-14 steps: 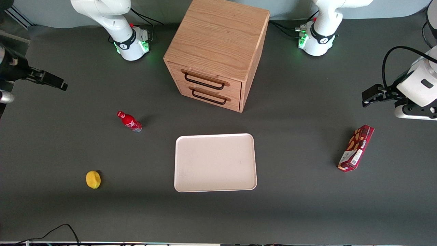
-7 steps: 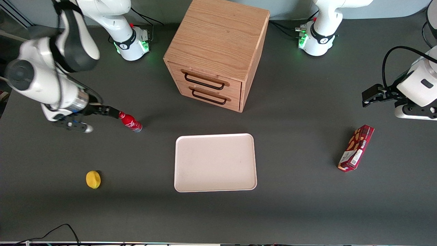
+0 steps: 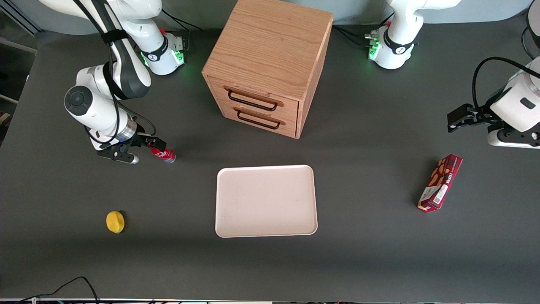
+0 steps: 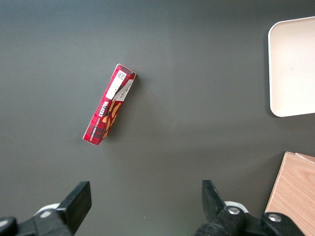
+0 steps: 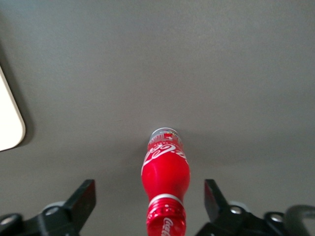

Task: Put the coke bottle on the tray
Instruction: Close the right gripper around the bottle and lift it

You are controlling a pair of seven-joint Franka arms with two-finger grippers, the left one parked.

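The small red coke bottle (image 3: pixel 164 155) stands on the dark table, toward the working arm's end and farther from the front camera than the tray (image 3: pixel 265 200). My right gripper (image 3: pixel 151 143) is over the bottle's cap end. In the right wrist view the bottle (image 5: pixel 165 183) stands between the two spread fingers (image 5: pixel 82 199), with clear gaps on both sides; the gripper (image 5: pixel 149 201) is open. A corner of the pale tray (image 5: pixel 9 125) shows in that view. The tray holds nothing.
A wooden two-drawer cabinet (image 3: pixel 270 63) stands farther from the front camera than the tray. A yellow lemon (image 3: pixel 115 221) lies nearer the camera than the bottle. A dark red snack box (image 3: pixel 440 182) lies toward the parked arm's end, also in the left wrist view (image 4: pixel 109 109).
My right arm has swung in from the table's end and come to the bottle; its open fingers now straddle the cap end. The bottle has not moved.
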